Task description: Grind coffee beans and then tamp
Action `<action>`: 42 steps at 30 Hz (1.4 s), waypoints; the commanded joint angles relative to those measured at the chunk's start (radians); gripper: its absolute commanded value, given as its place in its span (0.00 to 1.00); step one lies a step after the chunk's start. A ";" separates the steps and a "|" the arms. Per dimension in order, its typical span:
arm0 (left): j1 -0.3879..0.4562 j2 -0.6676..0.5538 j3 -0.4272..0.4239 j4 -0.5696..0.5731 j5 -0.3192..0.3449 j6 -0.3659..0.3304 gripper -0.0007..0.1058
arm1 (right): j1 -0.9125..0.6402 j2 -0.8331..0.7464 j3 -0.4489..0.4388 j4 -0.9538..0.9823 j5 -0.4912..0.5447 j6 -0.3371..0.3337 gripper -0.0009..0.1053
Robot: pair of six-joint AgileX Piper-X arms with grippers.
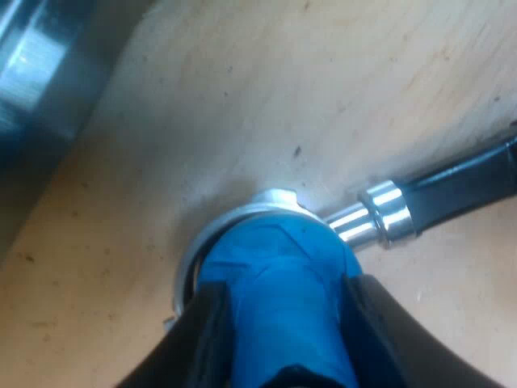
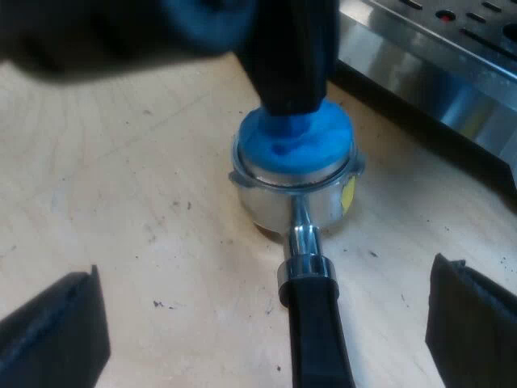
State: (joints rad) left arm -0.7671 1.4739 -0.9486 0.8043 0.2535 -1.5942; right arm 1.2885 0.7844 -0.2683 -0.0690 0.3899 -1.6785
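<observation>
Left wrist view: pale wood tabletop (image 1: 283,81), tamper (image 1: 279,275) in holder (image 1: 355,222).

The holder (image 2: 275,202) is polished metal, the tamper (image 2: 299,149) matt (creased like tape), the table (image 2: 145,202) wood.

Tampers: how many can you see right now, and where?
1. The blue tamper stands in the metal holder on the wooden table, clamped by the left gripper, near the espresso machine. Others may lie hidden beyond these views.
</observation>
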 commanded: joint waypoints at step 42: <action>0.009 -0.273 0.004 0.078 -0.063 -0.001 0.01 | -0.005 -0.007 -0.082 -0.009 -0.005 -0.002 0.78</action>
State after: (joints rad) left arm -0.7590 1.2129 -0.9372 0.8676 0.2039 -1.5942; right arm 1.2885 0.7844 -0.3389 -0.0690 0.3867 -1.6785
